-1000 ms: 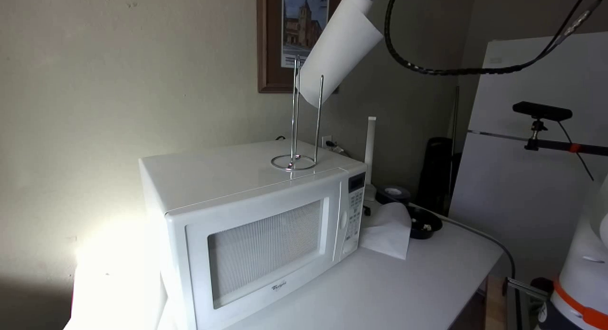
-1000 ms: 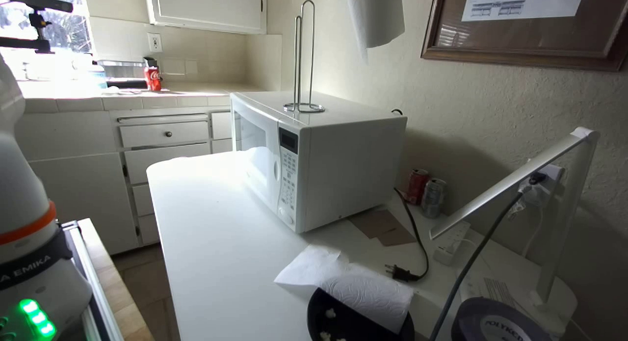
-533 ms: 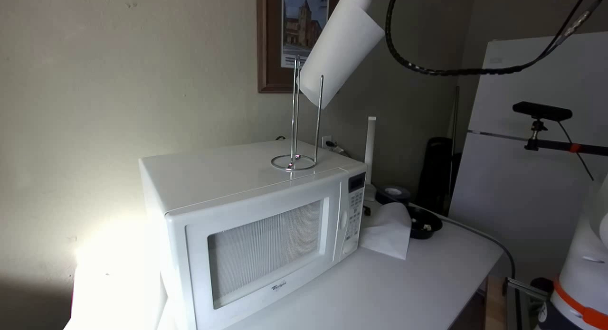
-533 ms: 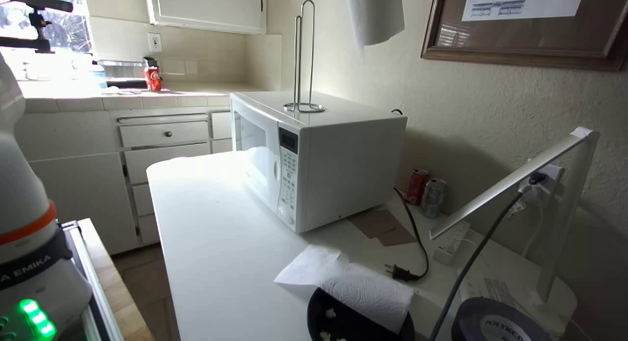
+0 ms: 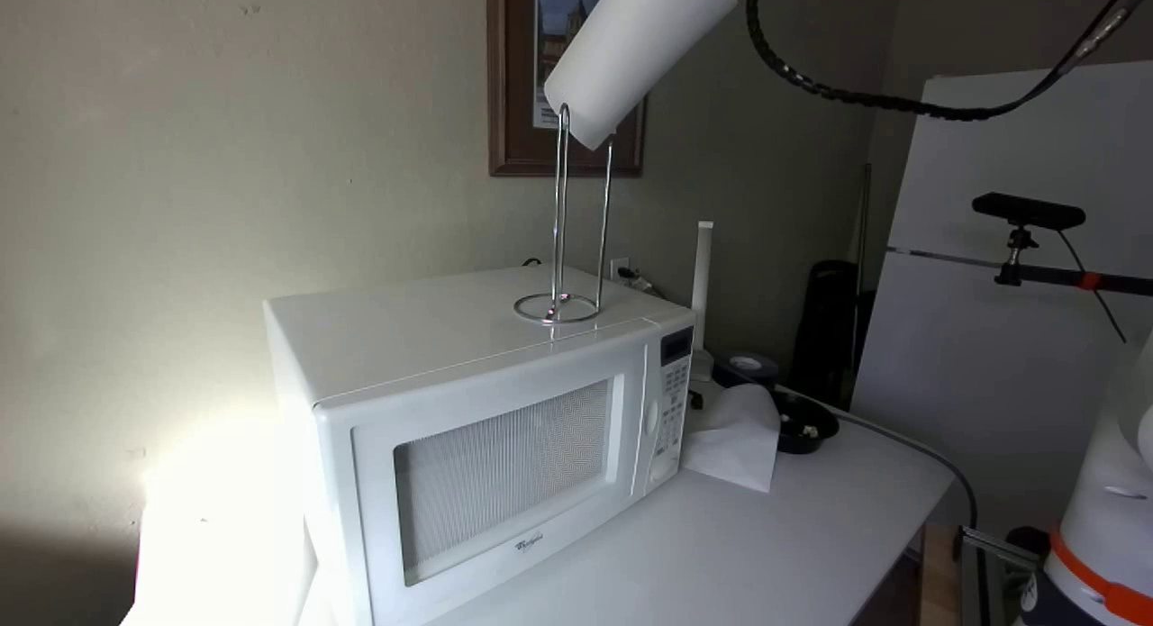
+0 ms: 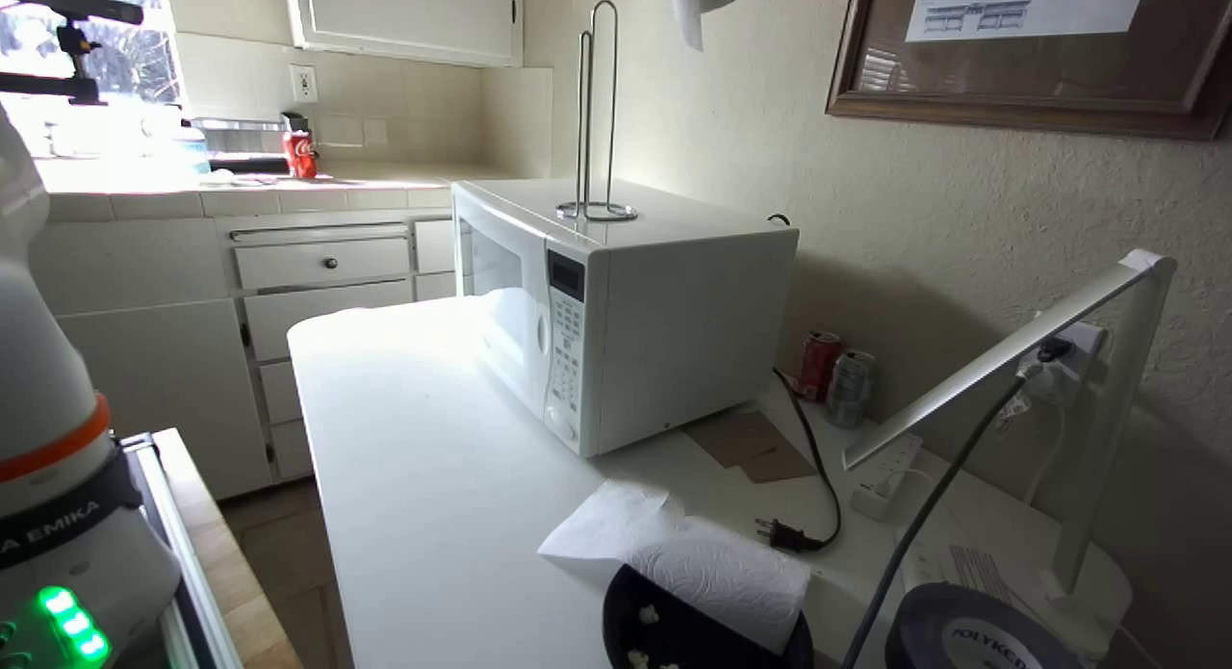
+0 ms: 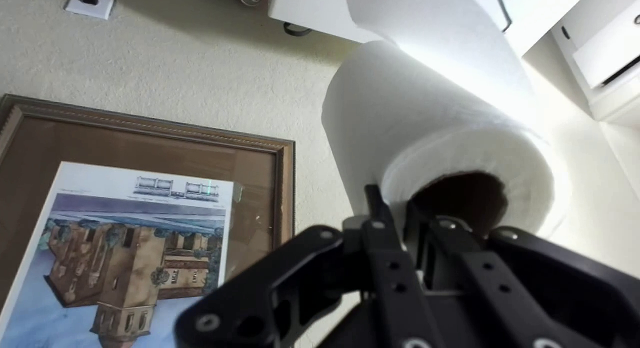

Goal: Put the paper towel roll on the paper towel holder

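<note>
Your gripper point(image 7: 395, 208) pinches the roll point(image 7: 400, 107), apart from the holder point(image 6: 612, 111). Both exterior views crop the roll's top.

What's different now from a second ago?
The paper towel roll has moved upward, still tilted; its lower end is higher in both exterior views. The gripper holds its upper end; nothing was let go. The wire holder stayed standing on the microwave.

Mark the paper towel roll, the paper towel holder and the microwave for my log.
Paper towel roll point(image 5: 635, 54), in an exterior view: its curved outer side.
Paper towel holder point(image 5: 558, 212), in an exterior view: an upright wire.
Microwave point(image 6: 688, 332), in an exterior view: its side wall.
</note>
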Available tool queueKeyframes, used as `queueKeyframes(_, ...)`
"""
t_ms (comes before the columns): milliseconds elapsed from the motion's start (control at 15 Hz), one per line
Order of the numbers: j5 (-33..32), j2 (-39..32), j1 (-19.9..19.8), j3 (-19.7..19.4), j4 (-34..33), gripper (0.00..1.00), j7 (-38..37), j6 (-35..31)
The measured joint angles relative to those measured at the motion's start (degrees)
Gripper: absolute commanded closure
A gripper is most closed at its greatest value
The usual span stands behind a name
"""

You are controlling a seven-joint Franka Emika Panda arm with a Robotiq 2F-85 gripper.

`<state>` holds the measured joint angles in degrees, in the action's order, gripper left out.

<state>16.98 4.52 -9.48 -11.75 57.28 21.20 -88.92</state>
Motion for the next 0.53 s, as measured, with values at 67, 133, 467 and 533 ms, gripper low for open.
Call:
queueKeyframes(67, 0.8, -0.1, 0.1, 0.1, -1.1, 0.97, 0.0, 1.6)
queueKeyframes(133, 1.5, -0.3, 0.3, 0.1, -2.1, 0.97, 0.0, 3.0)
queueKeyframes(467, 3.5, -1.6, 1.3, 0.6, -7.5, 0.97, 0.0, 7.9)
queueKeyframes(533, 3.6, -2.0, 1.3, 0.7, -8.6, 0.97, 0.0, 8.5)
